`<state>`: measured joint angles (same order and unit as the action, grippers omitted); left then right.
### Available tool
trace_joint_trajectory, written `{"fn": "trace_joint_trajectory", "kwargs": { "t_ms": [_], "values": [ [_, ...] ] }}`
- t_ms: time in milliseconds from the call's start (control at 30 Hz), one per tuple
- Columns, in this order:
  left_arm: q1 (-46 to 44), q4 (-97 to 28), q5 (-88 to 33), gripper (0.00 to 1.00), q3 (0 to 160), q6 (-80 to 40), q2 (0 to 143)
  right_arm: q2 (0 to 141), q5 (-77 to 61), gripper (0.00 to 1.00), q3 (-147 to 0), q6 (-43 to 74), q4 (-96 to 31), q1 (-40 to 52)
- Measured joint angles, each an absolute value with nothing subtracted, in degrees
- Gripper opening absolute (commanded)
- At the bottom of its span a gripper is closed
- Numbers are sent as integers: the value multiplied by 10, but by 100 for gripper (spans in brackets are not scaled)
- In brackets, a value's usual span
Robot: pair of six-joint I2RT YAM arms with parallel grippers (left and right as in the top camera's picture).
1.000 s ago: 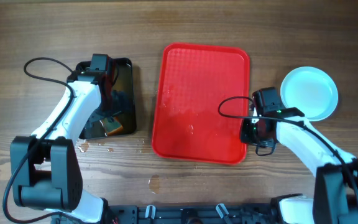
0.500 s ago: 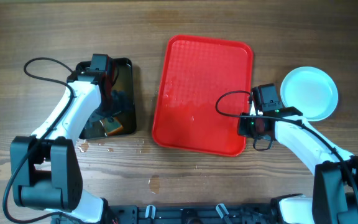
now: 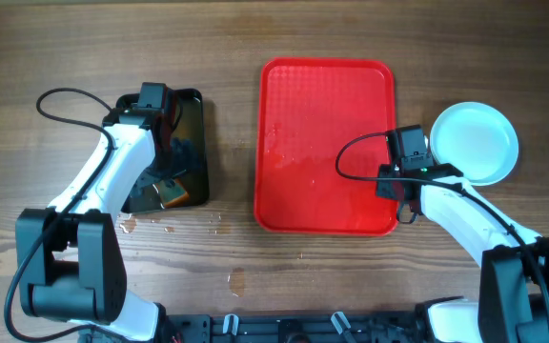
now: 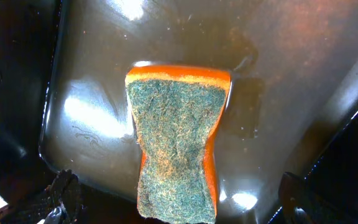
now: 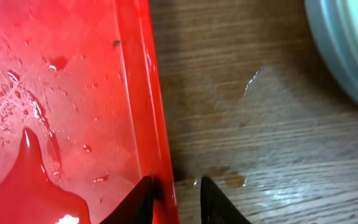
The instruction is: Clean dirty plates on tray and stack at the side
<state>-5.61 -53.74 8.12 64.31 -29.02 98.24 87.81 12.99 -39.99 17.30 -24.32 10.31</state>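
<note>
The red tray (image 3: pixel 327 143) lies in the middle of the table, wet and with no plate on it. My right gripper (image 3: pixel 396 188) sits at its right edge near the front corner. In the right wrist view the gripper's fingers (image 5: pixel 173 199) straddle the tray rim (image 5: pixel 148 93), nearly closed on it. The pale blue plates (image 3: pixel 475 143) rest as one stack on the wood right of the tray; their rim shows in the right wrist view (image 5: pixel 347 50). My left gripper (image 4: pixel 179 208) hangs open over a green-and-orange sponge (image 4: pixel 179 137).
The sponge lies in a small black tray (image 3: pixel 187 119) holding water, left of the red tray. Water drops (image 3: pixel 219 221) speckle the wood near the front between the two trays. A black cable loops over the red tray's right side (image 3: pixel 351 152).
The red tray has slid right and turned square to the table, with my right gripper at its edge. The left arm and the plates have not moved.
</note>
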Motion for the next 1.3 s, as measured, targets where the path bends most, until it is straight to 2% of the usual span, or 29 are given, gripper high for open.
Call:
{"fn": "trace_joint_trajectory", "kwargs": {
  "t_ms": [200, 267, 300, 333, 367, 567, 733, 867, 1000, 1100, 1300],
  "values": [
    [-56, -537, 81, 100, 643, -290, 982, 833, 115, 42, -401, 130, -273, 102],
    [-56, -537, 81, 100, 643, -290, 982, 788, 89, 50, -402, 126, -274, 101],
    [-56, -537, 81, 100, 643, -290, 982, 765, 73, 57, -403, 124, -274, 101],
    [-56, -537, 81, 100, 643, -290, 982, 733, 47, 73, -403, 124, -274, 100],
    [-56, -537, 81, 100, 643, -290, 982, 701, 17, 99, -404, 120, -277, 100],
    [-56, -537, 81, 100, 643, -290, 982, 536, -144, 100, -408, 121, -287, 100],
    [-56, -537, 81, 100, 643, -290, 982, 386, -204, 100, -419, 136, -284, 100],
    [-56, -538, 81, 100, 643, -290, 982, 294, -222, 100, -430, 215, -288, 100],
    [-56, -537, 81, 100, 643, -290, 982, 274, -227, 100, -431, 319, -309, 100],
    [-56, -537, 81, 100, 643, -290, 982, 274, -215, 100, -431, 363, -373, 100],
    [-56, -537, 81, 100, 643, -290, 982, 270, -159, 100, -432, 388, -416, 99]
  ]
}}
